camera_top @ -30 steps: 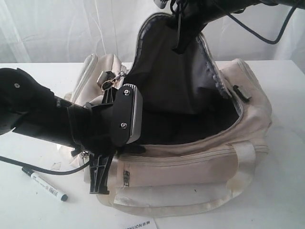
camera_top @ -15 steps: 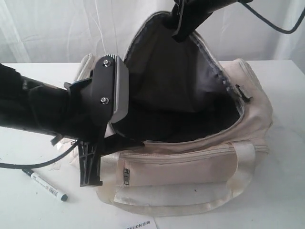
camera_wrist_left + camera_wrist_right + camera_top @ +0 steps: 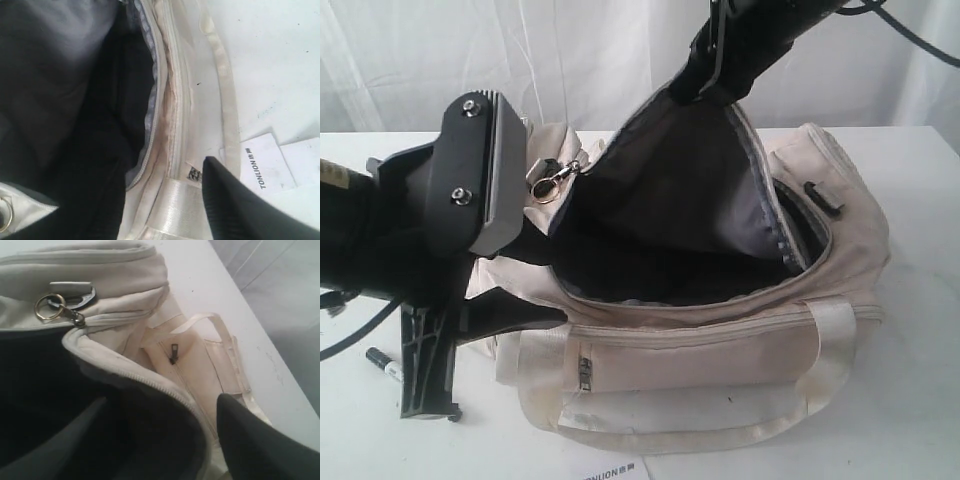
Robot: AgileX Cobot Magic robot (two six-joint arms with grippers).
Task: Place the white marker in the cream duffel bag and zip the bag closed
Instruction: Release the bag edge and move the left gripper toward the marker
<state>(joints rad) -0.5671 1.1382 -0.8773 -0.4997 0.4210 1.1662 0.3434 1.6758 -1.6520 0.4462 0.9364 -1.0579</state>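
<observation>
The white marker point(image 3: 382, 362) is lying slantwise at the table's point(image 3: 910, 400) front-left corner, just beneath the left gripper point(image 3: 492, 362); both grippers' jaws are standing apart, the right gripper point(image 3: 705, 72) well away from it

You see the cream duffel bag point(image 3: 840, 230) in soft matt cloth, its strap handles point(image 3: 835, 330) satiny with a slight sheen. The lining point(image 3: 670, 200) looks like smooth dark grey fabric. The ring clip point(image 3: 545, 188) is shiny metal, and the card point(image 3: 260, 167) is matt paper on the smooth white bench point(image 3: 280, 60).
</observation>
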